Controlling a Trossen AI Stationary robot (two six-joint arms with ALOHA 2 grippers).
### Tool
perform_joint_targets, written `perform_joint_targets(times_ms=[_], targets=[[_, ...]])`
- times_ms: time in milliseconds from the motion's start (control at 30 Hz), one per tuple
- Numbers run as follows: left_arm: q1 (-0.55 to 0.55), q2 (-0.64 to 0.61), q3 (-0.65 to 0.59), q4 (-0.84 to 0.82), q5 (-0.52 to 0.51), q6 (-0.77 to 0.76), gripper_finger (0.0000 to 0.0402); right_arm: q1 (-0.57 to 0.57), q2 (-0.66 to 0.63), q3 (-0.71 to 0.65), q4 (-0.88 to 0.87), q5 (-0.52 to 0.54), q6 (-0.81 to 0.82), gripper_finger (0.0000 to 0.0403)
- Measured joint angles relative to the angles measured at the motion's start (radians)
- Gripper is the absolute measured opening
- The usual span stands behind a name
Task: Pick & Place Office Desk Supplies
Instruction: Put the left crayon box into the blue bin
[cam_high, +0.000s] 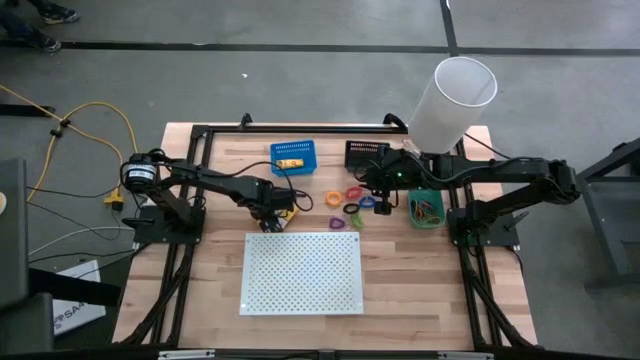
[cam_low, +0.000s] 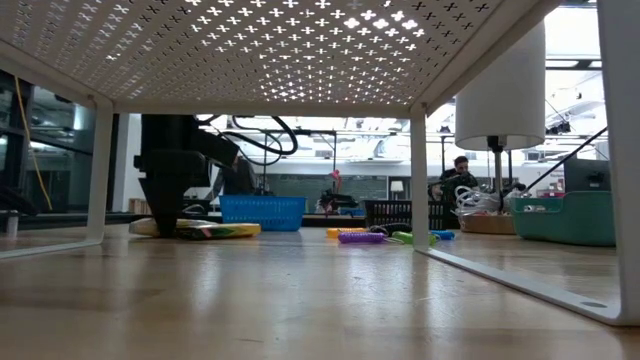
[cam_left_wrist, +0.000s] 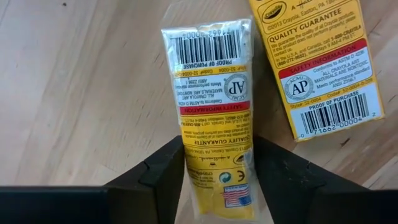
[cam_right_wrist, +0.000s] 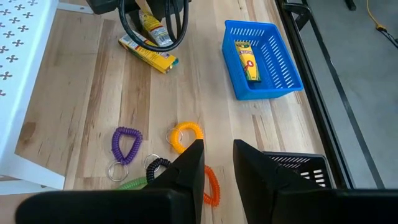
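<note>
Left arm: reaches from its base at the left-centre of the high view toward the middle of the frame, elbow bent, wrist pitched down.
Left gripper (cam_high: 272, 212): just left of centre in the high view, low over the table; in the low view it stands at the left of the frame as a dark upright mass.
Left fingers (cam_left_wrist: 163, 177): parted, one at each long side of a yellow crayon packet (cam_left_wrist: 214, 115); contact cannot be told.
Right arm: stretches from the right-centre of the high view leftward, elbow sharply bent.
Right gripper (cam_high: 372, 190): slightly right of centre in the high view.
Right fingers (cam_right_wrist: 186, 171): a narrow gap between them, nothing in it.
</note>
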Motion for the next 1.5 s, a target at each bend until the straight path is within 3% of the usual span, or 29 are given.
perform_joint_targets(times_ms=[267,700,1200,1500], targets=[[0.0,0.0,-0.001,0.001,0.001,0.0,0.0152,0.0,0.0,0.0,0.0,0.0,0.0,0.0074],[0.012,-0.012,-0.004,-0.028,-0.017,0.001,0.0149,0.0,0.0,0.0,0.0,0.0,0.0,0.0074],[0.083,-0.224,-0.003,-0.058,-0.017,0.074,0.0149,0.0,0.0,0.0,0.003,0.0,0.0,0.0074],[0.078,-0.235,-0.003,-0.021,-0.016,0.088,0.0149,0.0,0.0,0.0,0.003,0.0,0.0,0.0074]])
